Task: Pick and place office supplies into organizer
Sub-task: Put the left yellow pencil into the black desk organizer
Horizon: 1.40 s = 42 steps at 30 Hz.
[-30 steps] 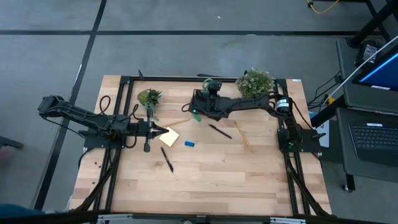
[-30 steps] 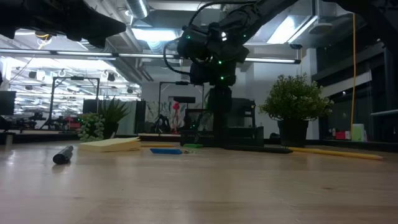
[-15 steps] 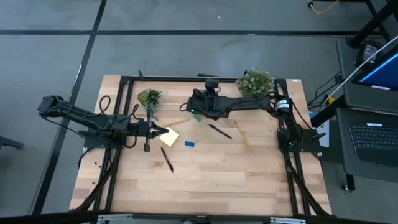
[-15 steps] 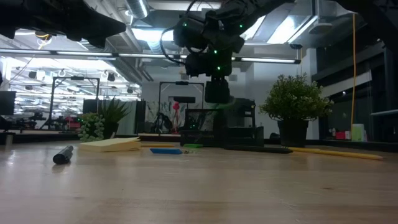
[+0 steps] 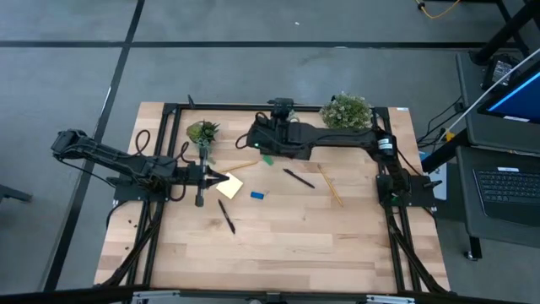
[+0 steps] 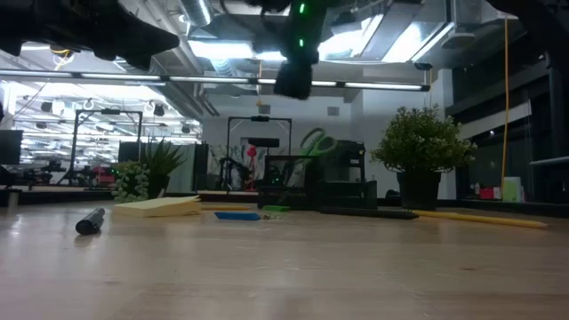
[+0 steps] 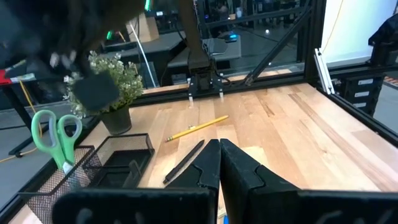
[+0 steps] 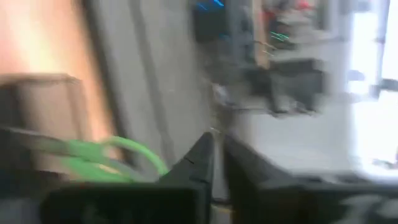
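The green-handled scissors (image 7: pixel 55 140) stand handles-up in the tall section of the black mesh organizer (image 7: pixel 106 163), below the right gripper (image 8: pixel 217 149). That gripper hangs above the organizer at the far edge of the table, its fingers drawn nearly together with nothing between them; in its wrist view the green handle loops show just beyond and below the fingertips, free of them. The scissors look delivered, so the step in hand is probably the move to the next item.

To do it well, the right arm should rise straight up clear of the handles before swinging, so it does not catch the loops or tip the organizer. The nearest candidates lie toward the table's middle from this gripper: a black pen (image 5: pixel 298 177) and a wooden pencil (image 5: pixel 330 185). Either wants fingers opened first and set across the shaft near its middle.

The left gripper (image 5: pixel 226 178) waits with fingers shut and empty, its tips well above the level of the yellow sticky-note pad (image 5: pixel 229 186). A blue eraser (image 5: pixel 257 195) lies just beyond it, and a second black pen (image 5: pixel 228 216) lies close beside it.
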Available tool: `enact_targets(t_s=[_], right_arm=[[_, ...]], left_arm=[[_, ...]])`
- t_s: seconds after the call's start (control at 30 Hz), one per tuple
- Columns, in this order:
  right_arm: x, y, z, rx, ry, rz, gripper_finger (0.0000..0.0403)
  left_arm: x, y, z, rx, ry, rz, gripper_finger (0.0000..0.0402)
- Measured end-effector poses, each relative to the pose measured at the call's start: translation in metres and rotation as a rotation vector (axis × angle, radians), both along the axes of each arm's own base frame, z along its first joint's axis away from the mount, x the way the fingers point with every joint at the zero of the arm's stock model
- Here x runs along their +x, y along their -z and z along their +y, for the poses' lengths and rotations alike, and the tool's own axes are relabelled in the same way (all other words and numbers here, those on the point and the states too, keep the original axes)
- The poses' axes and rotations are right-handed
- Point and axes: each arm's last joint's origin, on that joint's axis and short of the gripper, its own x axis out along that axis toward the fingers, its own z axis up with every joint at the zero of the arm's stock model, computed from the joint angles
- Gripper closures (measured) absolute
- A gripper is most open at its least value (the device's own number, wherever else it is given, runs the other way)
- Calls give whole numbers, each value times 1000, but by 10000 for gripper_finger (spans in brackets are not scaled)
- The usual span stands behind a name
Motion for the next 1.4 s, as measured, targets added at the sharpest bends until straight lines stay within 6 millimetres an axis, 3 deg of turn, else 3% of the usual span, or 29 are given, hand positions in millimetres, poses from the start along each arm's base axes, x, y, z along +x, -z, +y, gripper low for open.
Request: enact_targets(t_s=[0.13,0.33,0.47,0.73,1.07,1.27,1.4], right_arm=[[-7,-19,15,190,-18,-96,393],[-22,-36,47,268,33,-148,399],[-31,-29,74,313,77,-161,400],[-46,7,111,358,115,-148,401],[-92,31,116,429,86,-318,401],[-126,41,107,462,-11,-477,399],[-142,45,98,466,-108,-620,397]], left_arm=[[0,3,0,29,2,27,400],[0,3,0,36,3,33,399],[0,4,0,8,10,40,399],[0,4,-1,1,42,38,399],[0,3,-1,-26,37,30,398],[1,5,4,-84,-163,32,399],[6,9,4,-67,-188,78,399]])
